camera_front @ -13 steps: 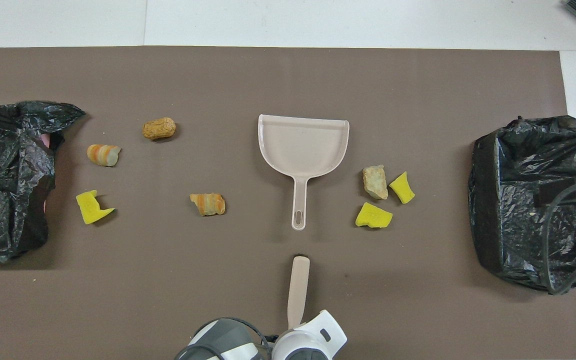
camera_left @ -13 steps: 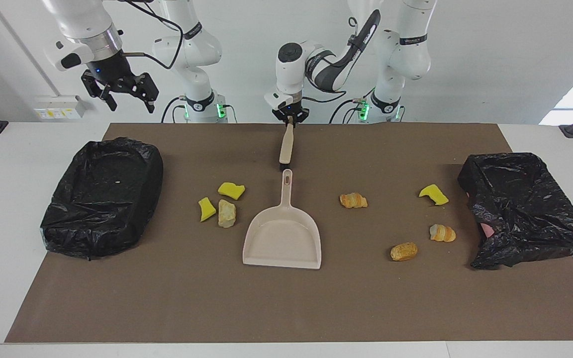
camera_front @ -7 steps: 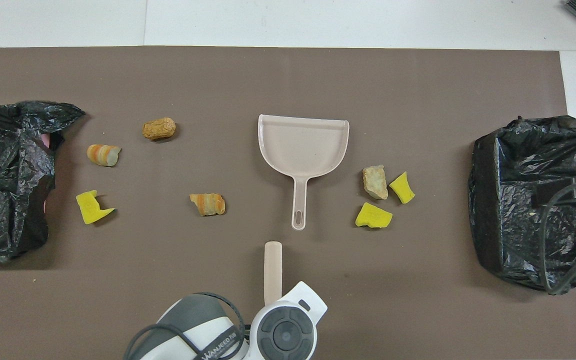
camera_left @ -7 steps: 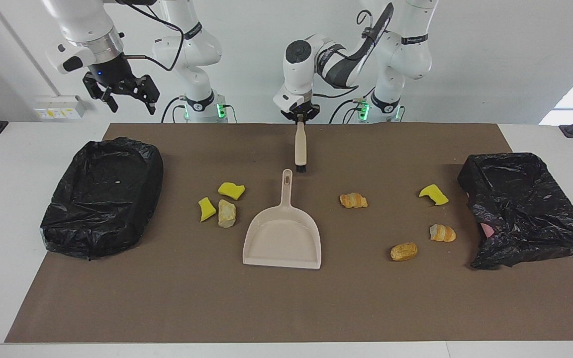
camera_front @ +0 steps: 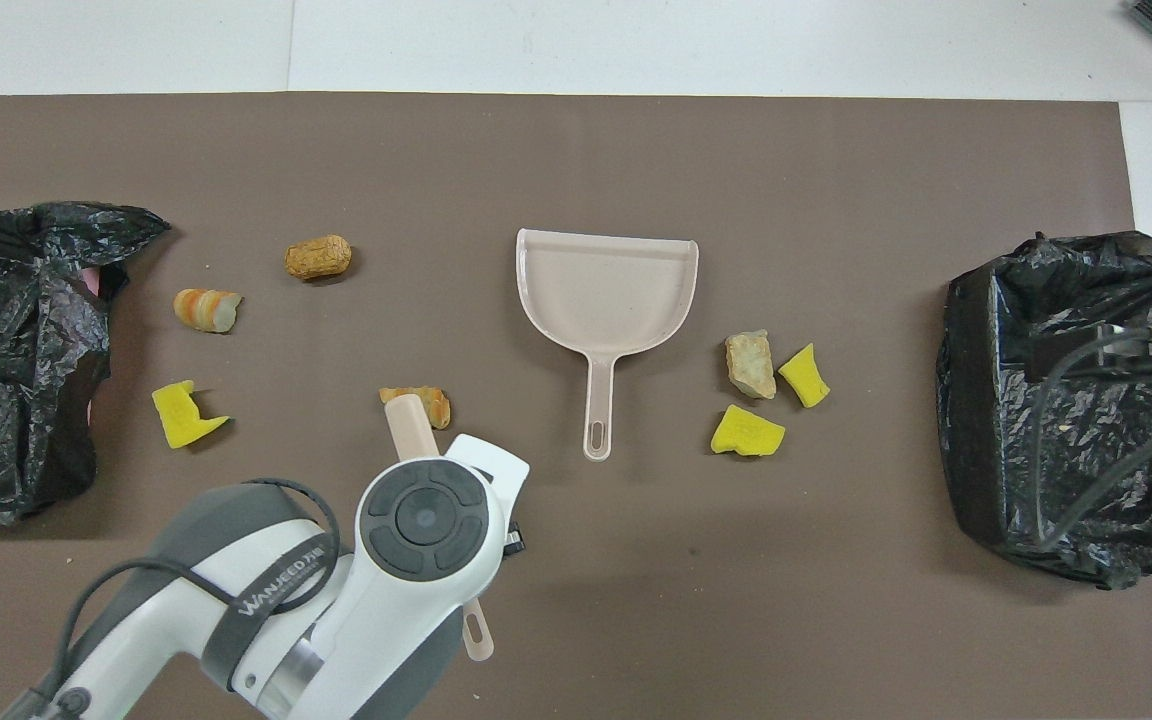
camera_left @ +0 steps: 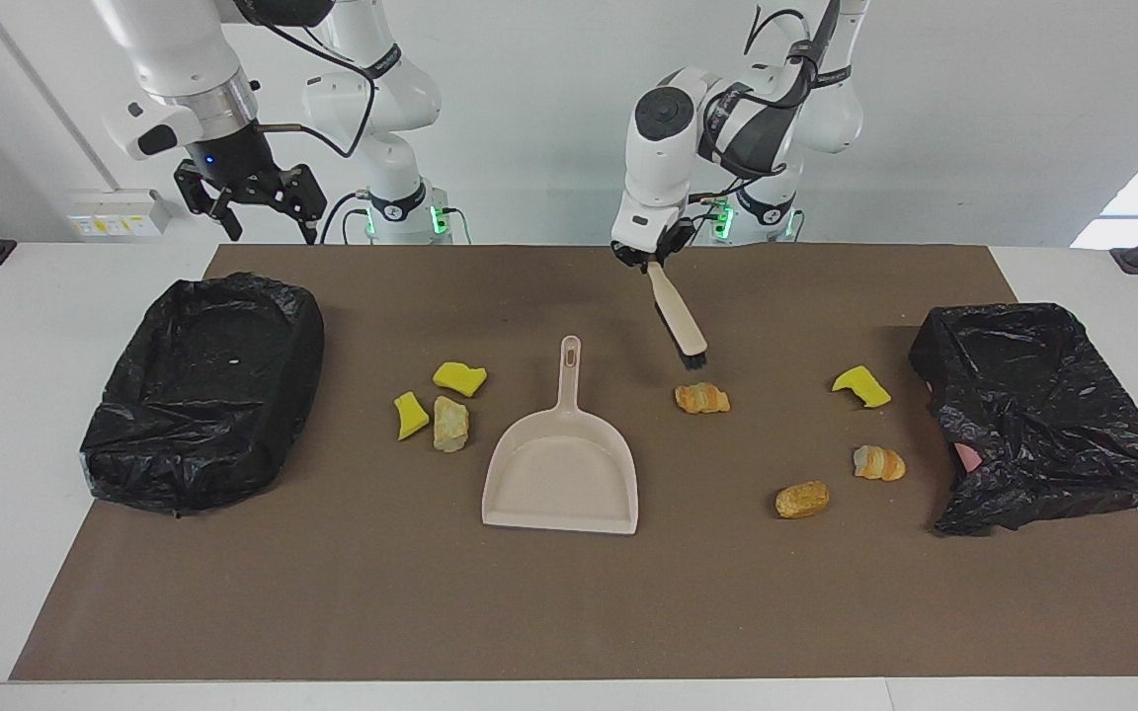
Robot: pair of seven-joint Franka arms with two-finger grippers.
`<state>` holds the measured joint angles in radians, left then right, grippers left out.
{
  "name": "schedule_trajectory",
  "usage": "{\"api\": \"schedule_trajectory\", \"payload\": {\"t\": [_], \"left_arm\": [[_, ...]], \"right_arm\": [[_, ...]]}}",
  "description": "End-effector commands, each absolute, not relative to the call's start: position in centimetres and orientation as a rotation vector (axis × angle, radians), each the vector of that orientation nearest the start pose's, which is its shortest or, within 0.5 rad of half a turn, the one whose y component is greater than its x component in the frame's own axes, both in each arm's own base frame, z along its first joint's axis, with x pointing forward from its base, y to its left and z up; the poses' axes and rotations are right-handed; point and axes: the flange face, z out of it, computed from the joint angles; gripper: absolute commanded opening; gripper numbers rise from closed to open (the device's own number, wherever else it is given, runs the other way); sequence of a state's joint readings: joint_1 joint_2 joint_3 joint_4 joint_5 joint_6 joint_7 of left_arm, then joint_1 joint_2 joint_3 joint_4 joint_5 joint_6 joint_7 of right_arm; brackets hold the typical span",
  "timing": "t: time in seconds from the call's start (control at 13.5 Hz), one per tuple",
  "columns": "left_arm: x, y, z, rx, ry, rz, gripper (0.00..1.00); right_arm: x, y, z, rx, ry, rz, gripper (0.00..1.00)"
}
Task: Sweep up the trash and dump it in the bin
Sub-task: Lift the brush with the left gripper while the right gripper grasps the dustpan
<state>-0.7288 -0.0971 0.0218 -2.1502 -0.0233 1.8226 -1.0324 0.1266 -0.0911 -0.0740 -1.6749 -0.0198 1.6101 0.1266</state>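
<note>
Left gripper [camera_left: 650, 259]: frame upper centre, fingers clenched on beige black-bristled brush [camera_left: 679, 323], bristles just above orange-brown bread lump [camera_left: 701, 398].
Right gripper [camera_left: 251, 202]: upper left, fingers spread, empty.
Seven trash scraps scattered on tabletop mat [camera_left: 569, 612] flanking beige plastic dustpan [camera_left: 561, 469], frame centre.

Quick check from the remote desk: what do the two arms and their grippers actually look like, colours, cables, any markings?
Both arms are glossy white with rounded joints and black bands with small white lettering. The left arm wears a grey sleeve reading WANJEED and a looping black cable. Its left gripper is small and black. The right gripper is black with a blue light under a silver collar, trailing a black cable.
</note>
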Motion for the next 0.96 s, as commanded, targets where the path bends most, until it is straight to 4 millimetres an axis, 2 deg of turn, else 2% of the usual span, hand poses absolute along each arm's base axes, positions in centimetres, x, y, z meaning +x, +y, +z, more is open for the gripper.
{"api": "schedule_trajectory", "payload": {"t": [0.0,0.15,0.22,0.3,0.37,0.52,0.59,0.82,0.89], "left_arm": [[39.4,-28.1,43.2,-2.799,-0.669,0.217,0.00],[41.7,-24.0,42.7,-2.721,-0.876,0.244,0.00],[42.4,-21.7,42.3,-2.680,-0.939,0.276,0.00],[43.2,-19.2,42.0,-2.640,-0.997,0.304,0.00],[44.0,-16.7,41.9,-2.610,-1.055,0.325,0.00],[44.8,-12.5,41.1,-2.618,-1.015,0.368,0.00],[45.1,-10.1,40.8,-2.632,-0.995,0.401,0.00],[44.6,-5.1,39.1,-2.735,-0.838,0.469,0.00],[44.7,-3.7,39.0,-2.765,-0.786,0.489,0.00]], "right_arm": [[55.8,7.3,60.1,-3.146,0.201,-0.085,1.00],[58.0,12.4,56.1,-3.132,0.309,-0.070,1.00],[58.5,15.9,54.5,-3.132,0.308,-0.069,1.00],[58.3,20.1,52.5,-3.138,0.304,-0.055,1.00],[58.0,22.6,51.7,-3.126,0.342,-0.069,1.00],[57.9,26.0,50.2,-3.092,0.344,-0.093,1.00],[56.7,28.1,49.6,-3.097,0.291,-0.067,1.00],[55.9,30.4,45.2,-3.125,0.244,-0.011,1.00],[55.3,32.2,43.8,-3.121,0.197,-0.026,1.00]]}}
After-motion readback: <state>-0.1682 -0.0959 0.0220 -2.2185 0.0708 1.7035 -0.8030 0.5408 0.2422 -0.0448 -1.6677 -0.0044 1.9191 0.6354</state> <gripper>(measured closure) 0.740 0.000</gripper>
